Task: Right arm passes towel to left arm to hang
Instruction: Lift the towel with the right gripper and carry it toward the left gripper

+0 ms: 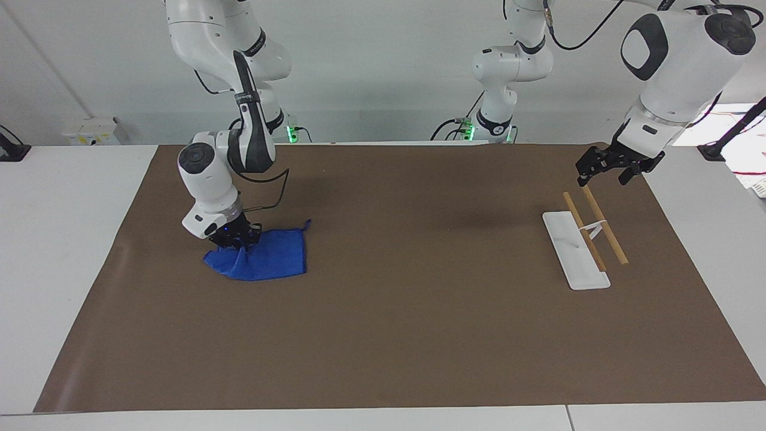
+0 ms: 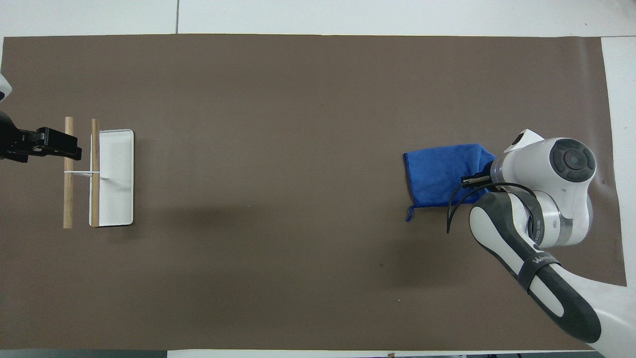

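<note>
Right gripper (image 1: pixel 237 238) is down at the towel (image 1: pixel 266 257), at the end of the cloth toward the right arm's end of the surface (image 1: pixel 383 335). Fingers are closed on the fabric: the cloth bunches and rises into the gripper at that end, while the rest lies flat on the brown mat. The towel's small loop (image 2: pixel 409 217) sits at the corner on the robots' side, at the end away from the gripper, free of any grip.

Left gripper (image 1: pixel 610 164) waits in the air over the two wooden rods (image 1: pixel 604 224) of the rack, on the half away from the robots' side, beside the white tray (image 1: pixel 571 254). Its fingers are open.

Step in hand, by judgement: pickup of the towel by the right arm; the pass and the hanging are not yet done.

Next move calls for lifting until the whole cloth clears the mat, then carrying it toward the middle of the surface with enough fabric hanging free for the left gripper to take. The left arm must come away from the rack to meet it. Risk noted: a grip on bunched cloth may slip under the towel's drag
</note>
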Motion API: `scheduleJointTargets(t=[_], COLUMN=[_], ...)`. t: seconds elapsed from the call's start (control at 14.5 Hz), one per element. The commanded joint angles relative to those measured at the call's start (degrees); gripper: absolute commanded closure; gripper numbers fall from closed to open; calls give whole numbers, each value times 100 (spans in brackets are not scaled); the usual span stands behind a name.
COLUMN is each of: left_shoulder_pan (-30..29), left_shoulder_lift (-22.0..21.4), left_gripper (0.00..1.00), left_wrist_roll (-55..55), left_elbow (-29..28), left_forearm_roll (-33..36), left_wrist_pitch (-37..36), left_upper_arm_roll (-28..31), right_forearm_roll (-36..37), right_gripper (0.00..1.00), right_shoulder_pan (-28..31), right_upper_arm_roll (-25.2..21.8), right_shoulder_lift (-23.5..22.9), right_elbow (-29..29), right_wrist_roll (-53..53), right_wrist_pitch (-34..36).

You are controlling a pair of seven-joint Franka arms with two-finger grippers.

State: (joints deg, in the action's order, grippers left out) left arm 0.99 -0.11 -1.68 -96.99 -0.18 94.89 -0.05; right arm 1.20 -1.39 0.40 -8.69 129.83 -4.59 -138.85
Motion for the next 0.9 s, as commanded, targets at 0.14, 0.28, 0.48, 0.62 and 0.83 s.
scheduleJointTargets(t=[0.14, 0.28, 0.48, 0.62, 0.83], left_shoulder_pan=[-11, -11, -11, -11, -11], left_shoulder_lift=[-174, -174, -174, -174, -174], left_gripper=[0, 0, 0, 0, 0], left_wrist_roll=[1, 1, 1, 1, 1], left_elbow=[-198, -198, -198, -198, -198], left_forearm_roll=[106, 106, 106, 106, 106], left_wrist_pitch=[117, 117, 117, 117, 117], left_upper_arm_roll=[-4, -4, -4, -4, -4], right_forearm_roll=[-533, -699, -1286, -1857, -2684], right_gripper=[100, 100, 100, 100, 100], right_shoulder_pan=[-107, -229, -545, -756, -1186], right_upper_arm_roll=[39, 109, 109, 109, 118], right_shoulder_lift=[-97, -97, -123, -194, -457], right_elbow=[-1493, -2090, -3075, -3497, -4087], right_wrist_roll=[54, 439, 1194, 1765, 3143], right_wrist_pitch=[1682, 2315, 3072, 3170, 2961])
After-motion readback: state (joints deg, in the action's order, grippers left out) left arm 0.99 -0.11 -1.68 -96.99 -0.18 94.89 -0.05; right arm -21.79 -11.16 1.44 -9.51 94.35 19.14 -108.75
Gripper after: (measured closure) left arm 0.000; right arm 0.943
